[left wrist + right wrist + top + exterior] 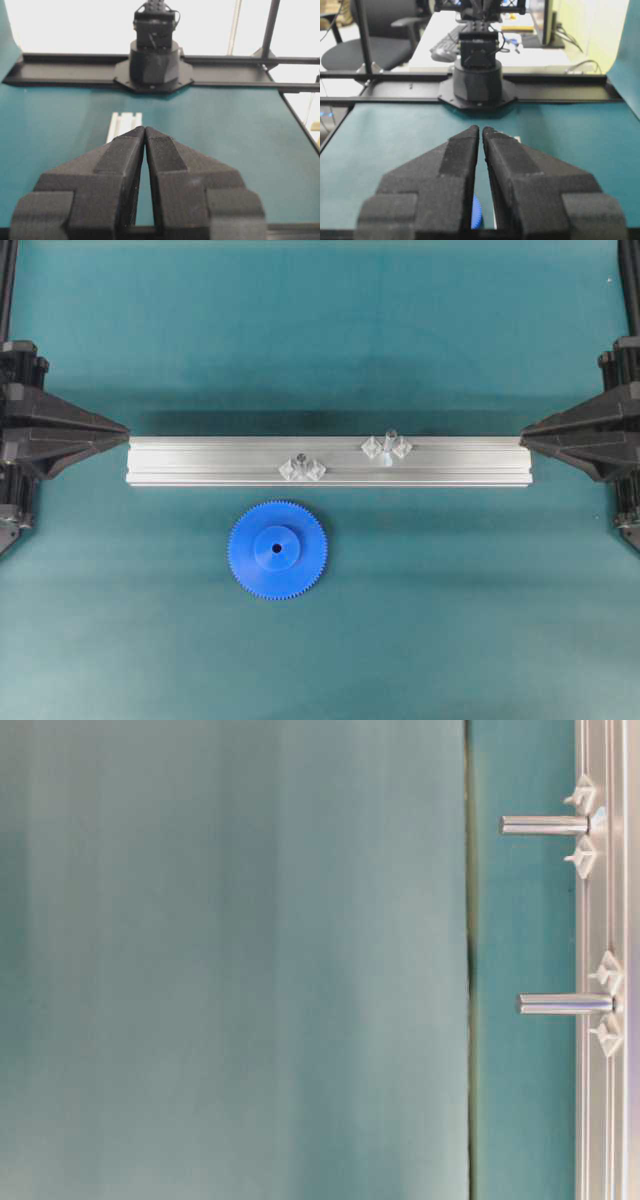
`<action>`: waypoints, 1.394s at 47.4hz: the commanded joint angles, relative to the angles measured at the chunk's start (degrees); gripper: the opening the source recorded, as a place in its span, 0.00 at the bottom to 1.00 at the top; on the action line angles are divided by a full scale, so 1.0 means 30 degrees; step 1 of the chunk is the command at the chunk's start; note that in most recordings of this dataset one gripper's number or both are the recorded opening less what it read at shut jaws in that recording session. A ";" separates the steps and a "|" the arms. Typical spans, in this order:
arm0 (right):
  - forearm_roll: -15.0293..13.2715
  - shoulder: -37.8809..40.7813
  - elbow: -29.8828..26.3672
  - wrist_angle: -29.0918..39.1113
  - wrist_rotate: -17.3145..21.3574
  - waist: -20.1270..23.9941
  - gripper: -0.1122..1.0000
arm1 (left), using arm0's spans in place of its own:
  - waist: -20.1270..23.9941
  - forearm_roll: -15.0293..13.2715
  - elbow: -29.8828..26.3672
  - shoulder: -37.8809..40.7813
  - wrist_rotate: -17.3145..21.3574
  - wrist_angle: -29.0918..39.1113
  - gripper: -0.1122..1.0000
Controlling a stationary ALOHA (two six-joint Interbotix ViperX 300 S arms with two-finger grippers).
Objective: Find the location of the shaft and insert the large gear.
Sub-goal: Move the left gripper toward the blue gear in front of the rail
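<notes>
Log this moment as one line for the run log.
stage: start | left gripper: shut, empty | right gripper: shut, empty | large gear: flat on mat, in front of rail | shaft: bare

Overhead straight down; sideways table-level close-up; both on rail [330, 462].

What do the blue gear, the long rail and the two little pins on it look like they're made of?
The blue gear looks like moulded plastic: uniform bright colour, matte surface, fine teeth. The rail appears to be brushed aluminium, pale silver with lengthwise grooves. The taller pin and shorter pin look like polished metal, probably steel; the table-level view shows bright highlights along them.
</notes>
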 commanded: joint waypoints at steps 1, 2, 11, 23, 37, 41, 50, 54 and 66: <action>0.0146 0.0264 0.0088 -0.0029 -0.0088 -0.0381 0.25 | -0.0088 0.0234 0.0293 0.0352 -0.0293 0.0205 0.20; 0.0264 0.0234 0.0117 0.0000 -0.0059 -0.0527 0.25 | -0.0088 0.0234 0.0293 0.0410 -0.0352 0.0293 0.20; 0.0674 -0.0176 0.0088 0.1113 0.0381 -0.1084 0.10 | -0.0088 0.0234 0.0117 0.0645 -0.0439 0.0615 0.09; 0.0674 -0.1025 0.0264 0.1465 0.0381 -0.1084 0.08 | -0.0088 0.0234 -0.0059 0.0645 -0.0439 0.1260 0.09; 0.0674 -0.1084 0.0234 0.2549 0.0439 -0.1113 0.08 | -0.0088 0.0234 -0.1348 0.1172 -0.0439 0.3896 0.09; 0.0674 -0.1084 0.0205 0.2783 0.0439 -0.1143 0.08 | -0.0088 0.0234 -0.1699 0.1582 -0.0439 0.4453 0.09; 0.0674 -0.1084 0.0205 0.3340 0.0469 -0.1113 0.08 | -0.0117 0.0234 -0.2256 0.2783 -0.0469 0.4863 0.09; 0.0674 -0.1084 0.0205 0.3516 0.0469 -0.1113 0.08 | -0.0264 0.0234 -0.2490 0.3340 -0.0469 0.4951 0.09; 0.0674 -0.1084 0.0176 0.3896 0.0469 -0.1113 0.08 | -0.0645 0.0234 -0.3252 0.4805 -0.0469 0.4951 0.09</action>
